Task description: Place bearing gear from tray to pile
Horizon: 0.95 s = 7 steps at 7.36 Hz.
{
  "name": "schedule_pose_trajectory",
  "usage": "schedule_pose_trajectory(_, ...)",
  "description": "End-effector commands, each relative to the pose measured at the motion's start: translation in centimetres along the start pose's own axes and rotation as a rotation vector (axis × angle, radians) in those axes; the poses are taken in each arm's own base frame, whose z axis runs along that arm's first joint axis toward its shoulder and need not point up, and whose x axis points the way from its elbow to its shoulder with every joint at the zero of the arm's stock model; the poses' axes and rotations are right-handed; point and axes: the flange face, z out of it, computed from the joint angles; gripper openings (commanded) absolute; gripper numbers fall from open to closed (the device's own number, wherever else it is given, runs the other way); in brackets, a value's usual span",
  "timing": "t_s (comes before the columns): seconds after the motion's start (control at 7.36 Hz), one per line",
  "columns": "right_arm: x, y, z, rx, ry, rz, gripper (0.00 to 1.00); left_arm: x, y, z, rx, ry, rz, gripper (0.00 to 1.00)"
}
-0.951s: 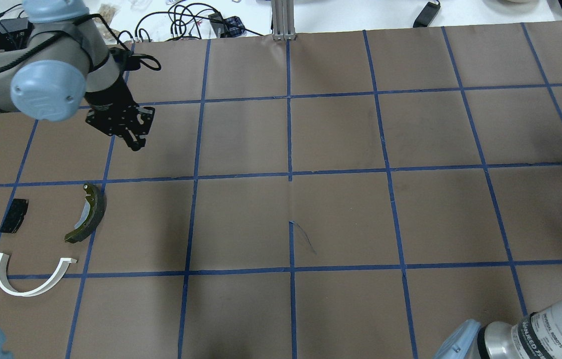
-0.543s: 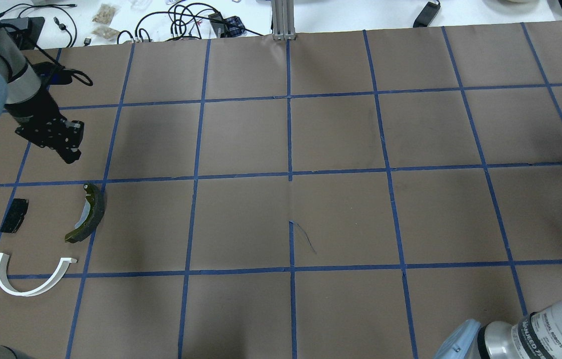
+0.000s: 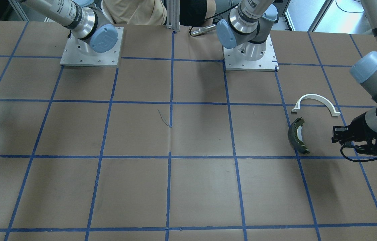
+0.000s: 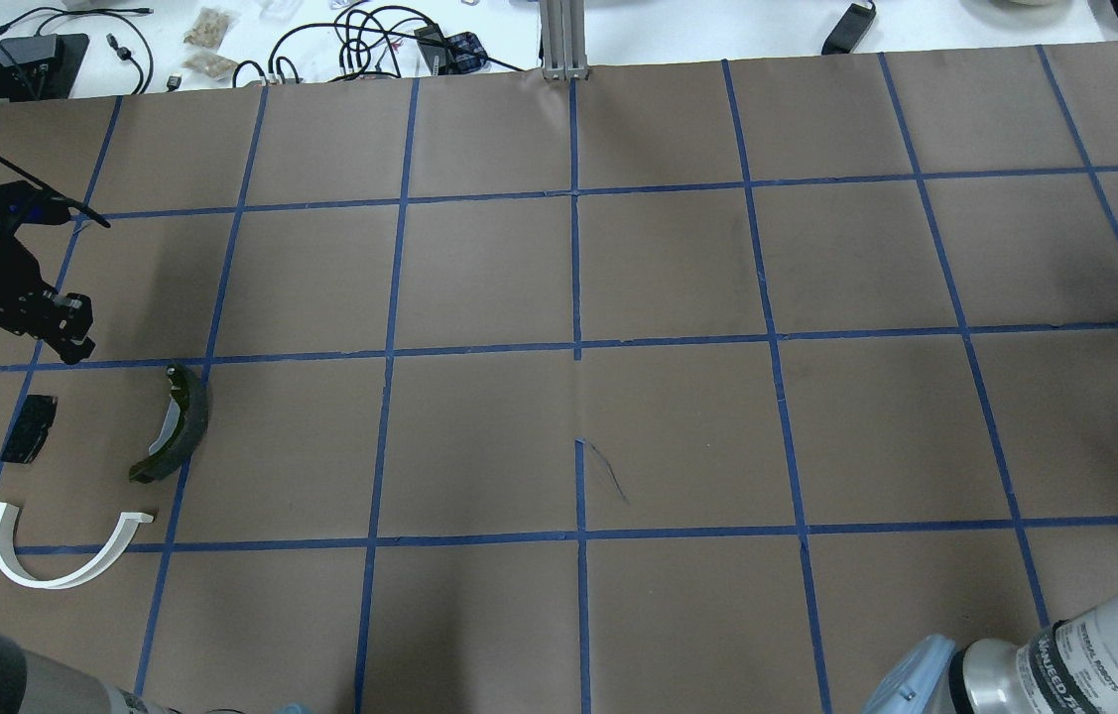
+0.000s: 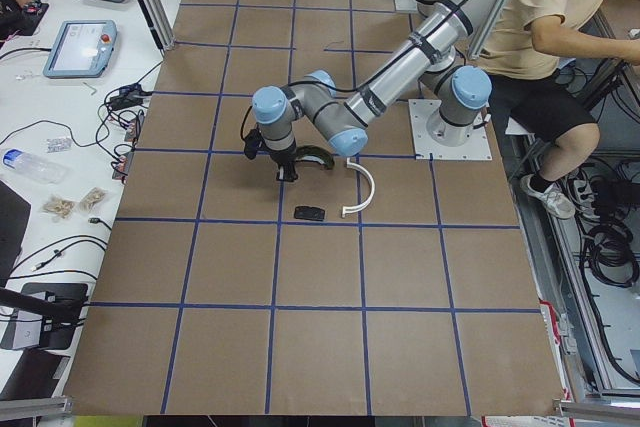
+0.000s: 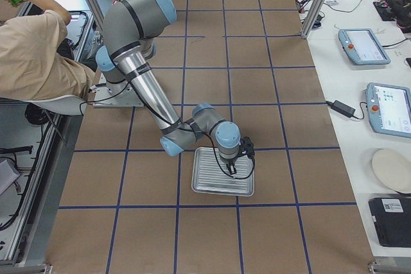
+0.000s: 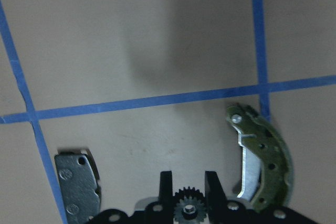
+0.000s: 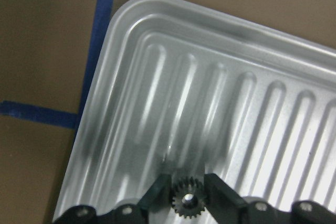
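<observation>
Left end effector (image 4: 74, 347) has swung across the bench (image 4: 678, 426) to hover beside the pile (image 4: 189, 421); fingers slightly apart, small gear (image 7: 189, 206) between, grip unclear. Right end effector (image 8: 187, 179) over the tray (image 8: 236, 103), another gear (image 8: 186, 199) between, same doubt.

Brown gridded table (image 4: 668, 268) — arch (image 4: 48, 584), brake shoe (image 4: 189, 424), pad (image 4: 28, 429), tray (image 6: 212, 181)

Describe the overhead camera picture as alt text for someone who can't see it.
The left gripper hangs over a brown gridded table, close to a black pad, a curved brake shoe and a white half-ring lying apart.
</observation>
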Motion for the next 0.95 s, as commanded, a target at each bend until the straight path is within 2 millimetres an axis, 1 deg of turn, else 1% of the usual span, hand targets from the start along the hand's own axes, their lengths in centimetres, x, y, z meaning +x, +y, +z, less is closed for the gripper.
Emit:
schedule_pose_trajectory(0.0,-1.0,-0.8,-2.3,0.012,0.014,-0.011,0.13,-0.4,2.2,3.4,-0.008,0.015,-0.008,0.07)
schedule_pose_trajectory(0.14,-2.1,-1.8,-3.2,0.017,0.02,-0.033,0.11,-0.3,2.2,3.7,-0.009,0.023,-0.006,0.33)
schedule_pose_trajectory(0.27,-4.4,-3.5,-4.5,0.013,0.003,-0.047,0.1,-0.2,2.2,3.7,-0.005,0.026,-0.006,0.99)
schedule_pose_trajectory(0.41,-7.8,-5.4,-5.4,0.005,-0.023,-0.042,0.08,-0.3,2.1,3.0,0.009,0.02,-0.001,1.0)
schedule_pose_trajectory(0.54,-12.7,-8.2,-6.4,0.006,-0.03,-0.032,0.08,0.3,1.7,1.7,0.023,0.006,0.013,1.0)
schedule_pose_trajectory(0.68,-19.5,-10.9,-6.4,-0.004,-0.048,0.013,0.08,1.0,0.2,-0.2,0.043,-0.021,0.041,1.0)
schedule_pose_trajectory(0.82,-27.4,-12.7,-6.4,-0.012,-0.073,0.076,0.08,1.9,-1.3,-2.9,0.042,-0.024,0.067,1.0)
